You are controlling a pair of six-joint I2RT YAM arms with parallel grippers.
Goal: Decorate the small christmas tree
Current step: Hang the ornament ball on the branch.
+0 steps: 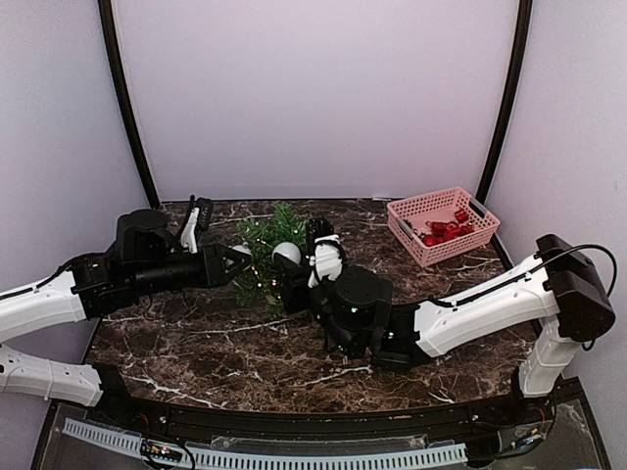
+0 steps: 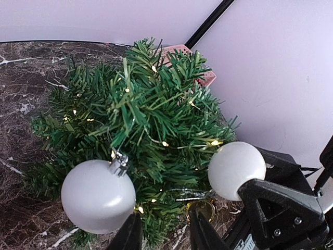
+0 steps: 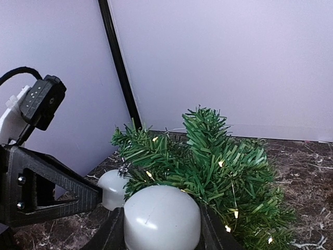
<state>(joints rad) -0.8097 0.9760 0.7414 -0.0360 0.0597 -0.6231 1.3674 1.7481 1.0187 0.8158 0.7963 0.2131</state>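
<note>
Right gripper [image 3: 161, 225] clasps white bauble [image 3: 161, 211] against small christmas tree [image 1: 263, 253]; left gripper [image 2: 164, 230] beside tree, fingers parted, empty. Dark marble tabletop [image 1: 196, 333] under tree, lavender walls [image 1: 313, 98] behind, pink basket [image 1: 428, 195] well right.

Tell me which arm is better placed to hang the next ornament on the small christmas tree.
Right. The right gripper grips a white ball at the small christmas tree; the left gripper is open and empty.

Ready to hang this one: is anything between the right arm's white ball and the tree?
Nothing visible. The right gripper holds the white ball in its jaws, up against the small christmas tree. The left gripper and a hung ball are on the tree's opposite side.
</note>
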